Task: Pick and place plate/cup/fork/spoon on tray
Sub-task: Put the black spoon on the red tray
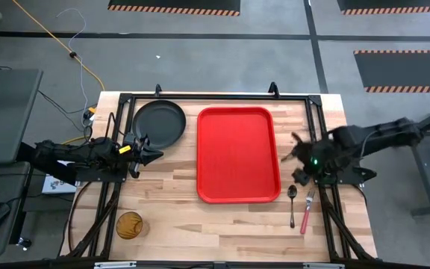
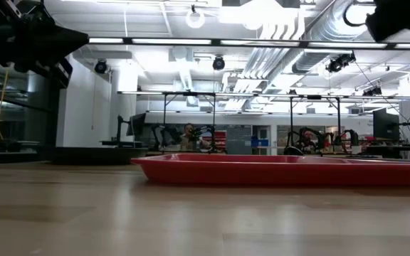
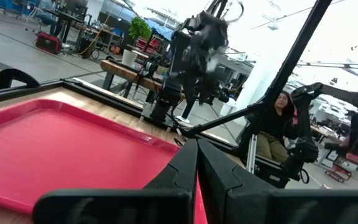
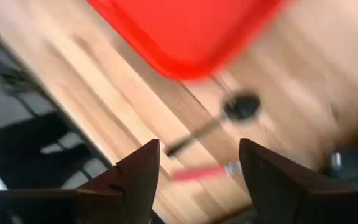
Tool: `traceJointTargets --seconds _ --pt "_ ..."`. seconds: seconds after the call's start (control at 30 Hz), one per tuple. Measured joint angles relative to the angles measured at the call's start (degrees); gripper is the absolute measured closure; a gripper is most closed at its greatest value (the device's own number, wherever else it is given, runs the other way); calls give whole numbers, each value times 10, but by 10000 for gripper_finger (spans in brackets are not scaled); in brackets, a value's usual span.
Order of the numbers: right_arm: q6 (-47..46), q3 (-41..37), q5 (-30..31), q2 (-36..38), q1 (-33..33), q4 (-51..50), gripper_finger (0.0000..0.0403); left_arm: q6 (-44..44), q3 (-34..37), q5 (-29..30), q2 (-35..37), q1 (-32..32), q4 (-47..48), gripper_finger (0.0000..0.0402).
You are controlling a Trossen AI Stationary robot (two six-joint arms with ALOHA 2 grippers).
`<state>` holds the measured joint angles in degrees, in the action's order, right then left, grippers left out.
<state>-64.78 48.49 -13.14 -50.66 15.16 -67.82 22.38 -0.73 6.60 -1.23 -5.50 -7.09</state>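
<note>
The red tray (image 1: 237, 153) lies in the middle of the table and also shows in the low view (image 2: 276, 171). The dark plate (image 1: 159, 123) lies flat to its left at the far side. The amber cup (image 1: 130, 224) stands near the front left edge. The dark spoon (image 1: 292, 203) and the red-handled fork (image 1: 307, 213) lie side by side right of the tray's near corner. My right gripper (image 1: 300, 173) hovers open above them; its wrist view shows the spoon (image 4: 241, 106) and the fork (image 4: 194, 173) below its fingers. My left gripper (image 1: 151, 153) is shut and empty, raised beside the plate's near rim.
Black frame bars run along the table's far, left and right edges (image 1: 215, 97). Bare wood lies in front of the tray (image 1: 215, 224). A person sits beyond the table's right side, shown in the left wrist view (image 3: 278, 118).
</note>
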Motion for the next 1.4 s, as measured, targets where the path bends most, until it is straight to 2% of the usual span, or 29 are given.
traceJointTargets --seconds 0.17,0.3,0.43,0.7,0.97,1.17,1.4 --pt "-132 -104 32 -9 74 67 185 0 0 0 0 0 0 398" --pt "-203 -182 41 -10 82 128 185 0 0 0 0 0 0 398" --pt "-215 -216 76 -17 81 176 185 0 0 0 0 0 0 398" --pt "-165 -235 101 -65 81 206 185 0 0 0 0 0 0 398" --pt "-88 -235 83 -127 82 248 191 0 0 0 0 0 0 398" --pt "-72 -232 79 -164 82 257 236 0 0 0 0 0 0 398" --pt "-83 -233 76 -156 82 248 349 0 0 0 0 0 0 398"
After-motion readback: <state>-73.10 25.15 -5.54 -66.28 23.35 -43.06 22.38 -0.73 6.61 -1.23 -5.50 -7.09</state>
